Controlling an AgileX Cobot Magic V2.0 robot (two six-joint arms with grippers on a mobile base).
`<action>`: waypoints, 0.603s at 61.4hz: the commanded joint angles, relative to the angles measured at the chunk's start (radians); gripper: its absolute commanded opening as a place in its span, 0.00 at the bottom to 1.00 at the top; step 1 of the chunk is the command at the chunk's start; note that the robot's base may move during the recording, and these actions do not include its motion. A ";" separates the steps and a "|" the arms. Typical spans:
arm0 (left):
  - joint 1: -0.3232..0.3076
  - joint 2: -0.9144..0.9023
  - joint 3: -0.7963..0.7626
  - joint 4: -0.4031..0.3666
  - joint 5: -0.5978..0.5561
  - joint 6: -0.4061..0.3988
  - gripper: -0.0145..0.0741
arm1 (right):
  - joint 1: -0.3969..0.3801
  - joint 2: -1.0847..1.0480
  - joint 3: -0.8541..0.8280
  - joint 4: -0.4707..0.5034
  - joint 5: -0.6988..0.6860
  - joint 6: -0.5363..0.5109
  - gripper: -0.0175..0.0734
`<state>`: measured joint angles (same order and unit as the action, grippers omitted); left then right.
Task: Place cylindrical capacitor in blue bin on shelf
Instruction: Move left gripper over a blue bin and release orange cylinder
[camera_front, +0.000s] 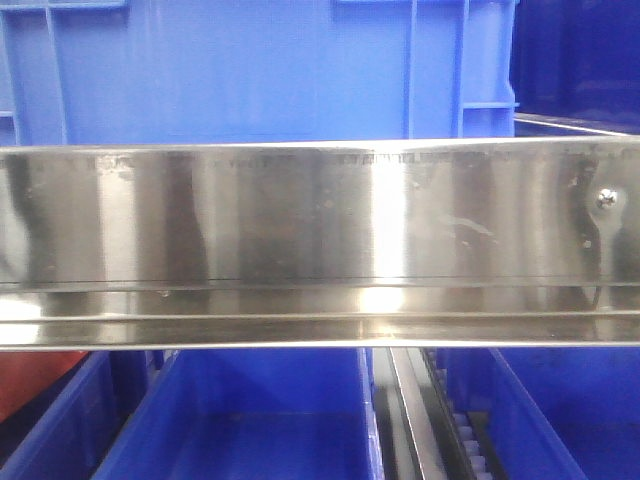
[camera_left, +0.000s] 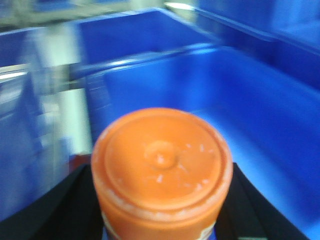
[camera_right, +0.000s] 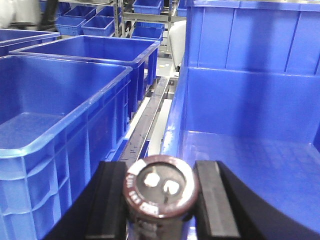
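In the front-facing view, a broad brushed-metal rail of the shelf (camera_front: 320, 240) goes across the whole middle of the picture, with one screw (camera_front: 607, 198) near its right end. A large blue crate (camera_front: 250, 70) stands on the tier above the rail. Under the rail there are more blue bins (camera_front: 260, 420), and a red-orange thing (camera_front: 35, 380) shows at the lower left. No arm shows in this view.

The left wrist view is blurred. The left jaws are dark shapes at both sides of an orange-lidded container (camera_left: 162, 165), and they seem to pinch it, with the round lid turned to the camera. Behind it lies a blue bin (camera_left: 250, 115).

In the right wrist view, the right jaws are pinching the cylindrical capacitor (camera_right: 161, 192), one black pad against each side. Its round end, with a dark brown rim and pale markings, faces the camera. The capacitor is in the air at the bottom of the picture and lies in no bin. A deep blue bin (camera_right: 65, 125) is at the left and an open-front blue bin (camera_right: 240, 110) at the right. A dark rail (camera_right: 150, 115) runs between them. More small blue bins (camera_right: 100, 25) sit on racks far behind.
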<state>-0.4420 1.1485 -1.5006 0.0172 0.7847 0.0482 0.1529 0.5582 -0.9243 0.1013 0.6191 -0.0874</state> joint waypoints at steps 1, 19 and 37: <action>-0.069 0.116 -0.083 -0.011 0.001 0.004 0.04 | 0.001 -0.004 0.000 -0.008 -0.028 -0.001 0.09; -0.138 0.417 -0.217 -0.011 0.005 0.004 0.04 | 0.001 -0.004 0.000 -0.008 -0.028 -0.001 0.09; -0.138 0.535 -0.233 -0.011 0.005 0.004 0.34 | 0.001 -0.004 0.000 -0.008 -0.036 -0.001 0.09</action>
<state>-0.5758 1.6771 -1.7199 0.0070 0.8018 0.0536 0.1529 0.5582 -0.9243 0.1013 0.6151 -0.0874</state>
